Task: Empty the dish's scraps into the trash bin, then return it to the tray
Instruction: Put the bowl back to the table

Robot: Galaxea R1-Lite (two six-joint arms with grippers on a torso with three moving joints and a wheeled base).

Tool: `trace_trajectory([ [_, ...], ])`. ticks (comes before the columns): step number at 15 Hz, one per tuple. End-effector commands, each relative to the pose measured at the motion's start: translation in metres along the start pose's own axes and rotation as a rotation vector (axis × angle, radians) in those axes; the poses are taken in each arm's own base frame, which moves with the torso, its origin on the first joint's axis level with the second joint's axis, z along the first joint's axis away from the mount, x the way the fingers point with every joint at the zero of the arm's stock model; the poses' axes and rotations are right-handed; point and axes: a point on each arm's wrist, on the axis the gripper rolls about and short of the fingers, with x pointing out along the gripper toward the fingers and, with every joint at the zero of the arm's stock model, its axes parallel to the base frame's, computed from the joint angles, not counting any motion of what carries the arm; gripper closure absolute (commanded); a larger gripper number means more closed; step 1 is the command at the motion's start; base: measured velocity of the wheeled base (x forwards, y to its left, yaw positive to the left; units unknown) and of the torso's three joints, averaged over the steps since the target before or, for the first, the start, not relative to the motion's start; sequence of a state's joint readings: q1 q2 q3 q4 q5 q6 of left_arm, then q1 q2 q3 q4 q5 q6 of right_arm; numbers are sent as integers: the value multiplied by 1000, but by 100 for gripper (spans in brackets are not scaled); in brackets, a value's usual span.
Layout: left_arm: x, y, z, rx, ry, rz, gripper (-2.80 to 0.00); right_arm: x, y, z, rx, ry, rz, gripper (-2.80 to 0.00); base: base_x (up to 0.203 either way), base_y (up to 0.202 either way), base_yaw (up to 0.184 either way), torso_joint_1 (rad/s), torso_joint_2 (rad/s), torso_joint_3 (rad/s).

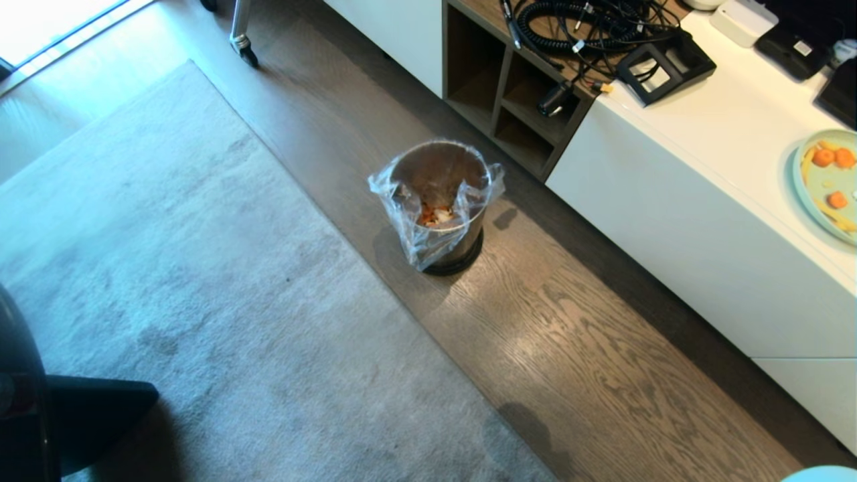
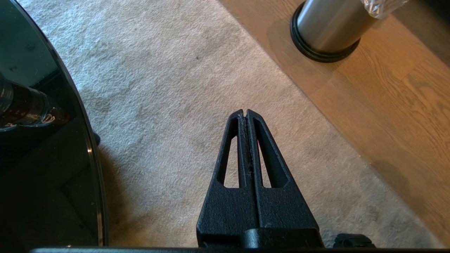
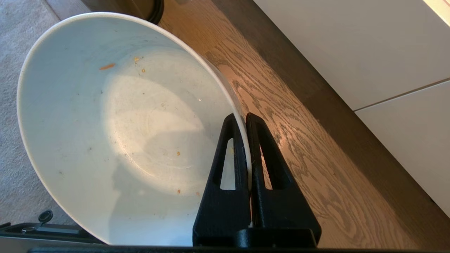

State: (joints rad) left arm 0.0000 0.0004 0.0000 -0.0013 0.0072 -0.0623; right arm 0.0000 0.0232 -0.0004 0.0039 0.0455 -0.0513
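The dish [image 3: 116, 133] is in the right gripper [image 3: 246, 117], whose two fingers are pinched tight on its rim, one inside the wall and one outside. In the right wrist view it fills the left and centre of the frame, held roughly upright above the wood floor [image 3: 299, 147], holding nothing but a few small orange crumbs. The left gripper [image 2: 245, 112] hangs over the grey rug [image 2: 168, 88] with its fingers pressed together and nothing between them; a round black table [image 2: 42, 147] edges the left of that frame. In the head view the bin [image 1: 442, 201] stands upright at centre on the floor, just off the rug's edge, its clear liner draped over the rim. The scraps [image 1: 435, 215] lie inside it. A white cabinet [image 1: 683, 221] runs down the right side, with a strip of floor between it and the bin. On its top, at the right edge, sits a green plate [image 1: 807, 184] with orange slices.
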Motion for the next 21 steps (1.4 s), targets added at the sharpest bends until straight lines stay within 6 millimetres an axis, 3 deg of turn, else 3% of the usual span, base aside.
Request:
trace_trajectory([
  [1, 0, 0, 0, -1, -1, 0, 0, -2, 0, 0, -2, -25, -1, 0, 0, 0, 0, 0, 0, 0],
  [21, 0, 0, 0, -1, -1, 0, 0, -2, 0, 0, -2, -25, -1, 0, 0, 0, 0, 0, 0, 0],
])
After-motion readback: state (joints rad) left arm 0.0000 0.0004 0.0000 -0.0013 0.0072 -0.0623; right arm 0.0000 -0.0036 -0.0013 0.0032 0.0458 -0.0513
